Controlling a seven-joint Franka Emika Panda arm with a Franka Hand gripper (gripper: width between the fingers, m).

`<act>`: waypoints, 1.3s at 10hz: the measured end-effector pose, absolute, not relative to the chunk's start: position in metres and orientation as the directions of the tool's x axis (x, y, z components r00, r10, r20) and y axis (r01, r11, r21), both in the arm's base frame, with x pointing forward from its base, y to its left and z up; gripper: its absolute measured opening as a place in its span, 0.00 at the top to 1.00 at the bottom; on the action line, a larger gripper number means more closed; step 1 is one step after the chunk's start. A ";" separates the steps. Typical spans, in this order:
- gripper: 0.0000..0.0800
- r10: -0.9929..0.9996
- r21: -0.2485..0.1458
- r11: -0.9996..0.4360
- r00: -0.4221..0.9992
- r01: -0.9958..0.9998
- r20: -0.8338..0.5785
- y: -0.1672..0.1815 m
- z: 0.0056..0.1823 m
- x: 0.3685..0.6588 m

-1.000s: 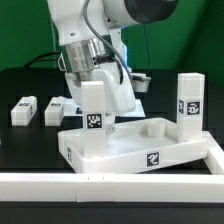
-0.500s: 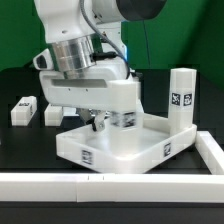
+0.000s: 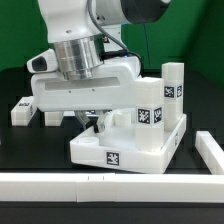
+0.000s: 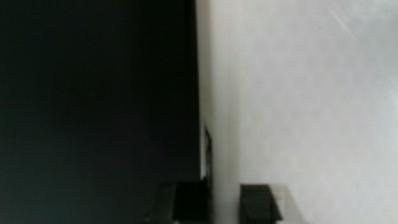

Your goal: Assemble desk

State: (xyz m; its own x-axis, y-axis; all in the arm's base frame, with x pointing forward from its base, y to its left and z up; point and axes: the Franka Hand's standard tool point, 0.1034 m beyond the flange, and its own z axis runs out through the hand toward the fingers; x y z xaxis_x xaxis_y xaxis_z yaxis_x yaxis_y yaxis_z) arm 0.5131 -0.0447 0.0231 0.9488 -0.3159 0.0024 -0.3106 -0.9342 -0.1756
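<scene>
The white desk slab (image 3: 135, 148) lies on the black table, turned at an angle. One square leg (image 3: 173, 85) stands upright in its corner at the exterior view's right. A second tagged leg (image 3: 148, 114) stands beside my hand, in plain view. My gripper (image 3: 96, 122) reaches down at the slab's near-left rim, with the fingers either side of the rim wall. In the wrist view the gripper (image 4: 224, 203) straddles the edge of the white slab (image 4: 302, 100), with black table beside it. It is shut on the slab's rim.
A loose leg (image 3: 19, 110) lies on the table at the exterior view's far left. The long white border rail (image 3: 90, 184) runs along the front and turns back at the right (image 3: 211, 150). My hand's white body (image 3: 85, 90) is above the slab's left part.
My hand has turned while shut on the slab's rim. The slab has turned on the table, carrying both standing legs; its left end has swung toward the exterior view's right.
</scene>
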 end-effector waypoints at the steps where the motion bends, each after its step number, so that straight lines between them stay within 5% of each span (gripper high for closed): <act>1: 0.92 -0.213 -0.165 -0.965 0.977 -0.205 0.032 -0.046 0.029 0.526; 2: 0.92 -0.017 -0.134 -0.991 0.997 -0.007 0.075 -0.048 0.035 0.541; 7: 0.92 0.316 -0.069 -0.943 0.943 0.324 0.103 -0.048 0.036 0.545; 8: 0.92 0.521 -0.014 -0.851 0.848 0.525 0.101 -0.053 0.040 0.549; 10: 0.92 0.690 0.037 -0.723 0.718 0.690 0.087 -0.054 0.047 0.565; 13: 0.92 0.812 0.070 -0.584 0.579 0.809 0.073 -0.051 0.048 0.575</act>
State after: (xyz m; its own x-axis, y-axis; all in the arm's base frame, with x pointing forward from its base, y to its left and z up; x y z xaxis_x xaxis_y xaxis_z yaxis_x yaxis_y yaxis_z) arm 0.5753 -0.0515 0.0479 0.5792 0.8119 0.0734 0.8091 -0.5835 0.0702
